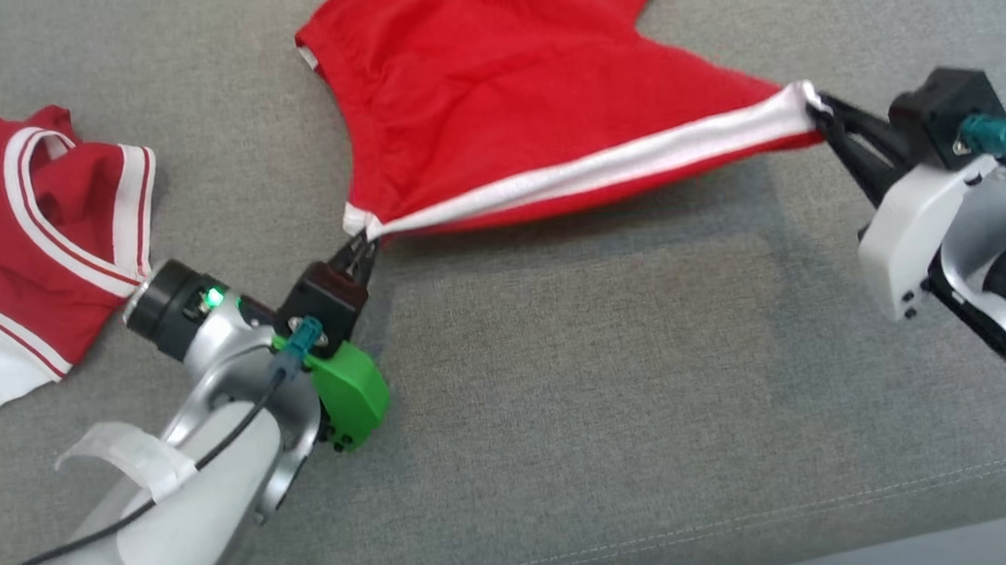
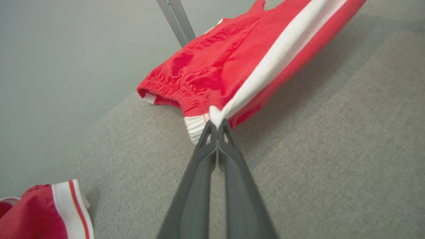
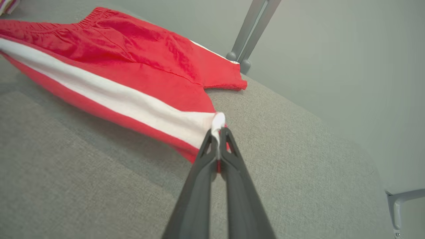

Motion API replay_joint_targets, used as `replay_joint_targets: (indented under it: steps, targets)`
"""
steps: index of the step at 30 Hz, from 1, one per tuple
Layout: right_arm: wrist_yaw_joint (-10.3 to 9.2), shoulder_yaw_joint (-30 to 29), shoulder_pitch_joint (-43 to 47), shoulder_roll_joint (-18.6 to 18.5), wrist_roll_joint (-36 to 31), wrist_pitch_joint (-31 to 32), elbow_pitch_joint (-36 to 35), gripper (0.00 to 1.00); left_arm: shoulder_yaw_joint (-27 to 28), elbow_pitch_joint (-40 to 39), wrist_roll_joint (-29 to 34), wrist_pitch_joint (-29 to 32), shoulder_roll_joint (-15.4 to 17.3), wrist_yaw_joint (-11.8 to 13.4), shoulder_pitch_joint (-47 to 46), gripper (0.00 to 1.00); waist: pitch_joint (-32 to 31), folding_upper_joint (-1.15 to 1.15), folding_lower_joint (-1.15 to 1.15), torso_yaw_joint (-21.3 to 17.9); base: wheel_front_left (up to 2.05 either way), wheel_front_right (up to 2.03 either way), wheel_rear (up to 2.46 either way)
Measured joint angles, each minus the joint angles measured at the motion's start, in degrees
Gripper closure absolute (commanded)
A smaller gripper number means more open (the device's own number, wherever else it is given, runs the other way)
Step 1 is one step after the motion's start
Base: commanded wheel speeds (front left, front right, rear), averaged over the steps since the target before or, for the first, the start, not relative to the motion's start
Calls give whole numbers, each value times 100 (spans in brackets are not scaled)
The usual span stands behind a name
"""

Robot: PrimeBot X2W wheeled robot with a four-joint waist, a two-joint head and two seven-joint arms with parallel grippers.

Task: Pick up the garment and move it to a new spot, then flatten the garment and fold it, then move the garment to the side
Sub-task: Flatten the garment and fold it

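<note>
Shorts (image 1: 496,76), red with a white stripe, stretch taut between left gripper (image 1: 365,244) and right gripper (image 1: 815,107) in the head view. Left wrist view: fingers (image 2: 199,172) clamped together on the stripe's waistband end. Right wrist view: fingers (image 3: 199,179) clamped on its hem end.

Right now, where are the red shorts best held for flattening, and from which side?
Hold the red shorts by the two ends of the white side stripe, from the near side: left gripper on the waistband corner, right gripper on the leg-hem corner, where both are shut. That seam edge is straight and stretches taut.
</note>
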Motion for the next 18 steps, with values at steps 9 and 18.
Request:
replay_joint_targets:
  steps: [9, 18]
  targets:
    - [-1, -449, 1597, 81, 354, 601, -716, 100, -238, -419, -121, 160, 115, 219, 857, 100, -720, 0, 0, 46, 0, 0, 0]
    - [-1, -1159, 2978, 54, 439, 1146, -1522, 100, -420, -1312, -198, 453, 441, 604, 1660, 100, -1119, 0, 0, 192, 0, 0, 0]
